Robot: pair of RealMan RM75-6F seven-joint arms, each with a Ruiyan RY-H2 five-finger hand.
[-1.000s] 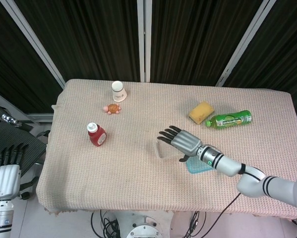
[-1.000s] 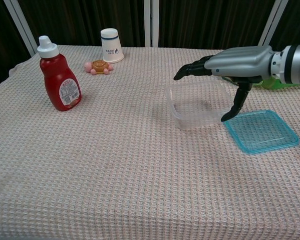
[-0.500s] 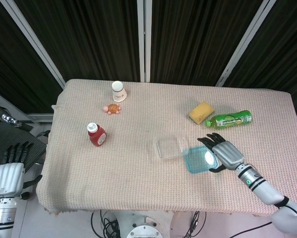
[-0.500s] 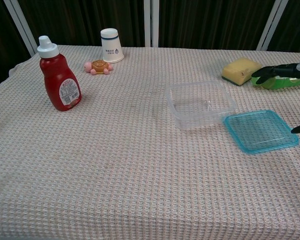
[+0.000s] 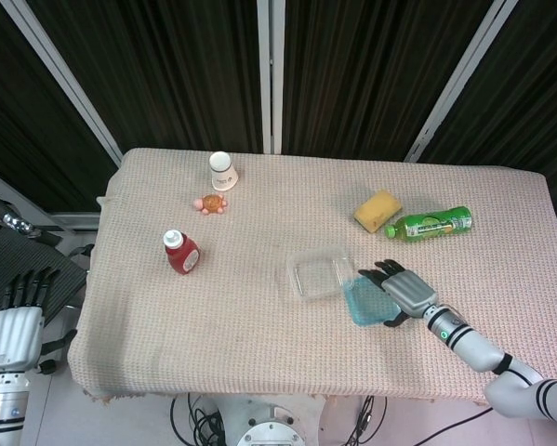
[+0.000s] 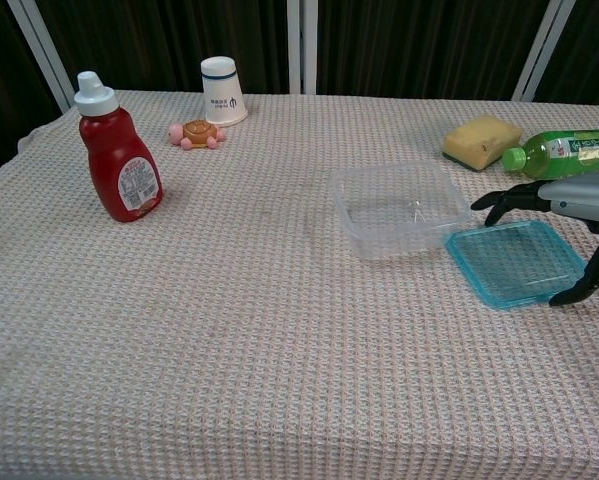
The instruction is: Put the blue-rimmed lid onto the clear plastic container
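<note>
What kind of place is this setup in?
Probably a robot test lab, not a kitchen: a table under a woven cloth, dark curtains on metal frames behind, cables beneath, and unrelated props such as a ketchup bottle and toy turtle.

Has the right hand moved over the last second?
Yes. The right hand has moved from above the clear container to over the blue-rimmed lid.

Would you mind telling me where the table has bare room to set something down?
The whole front strip is bare, as is the middle between the ketchup and the container. It is crowded on the right: lid, right robot hand, sponge and green bottle. The cup and toy turtle take the back left.
</note>
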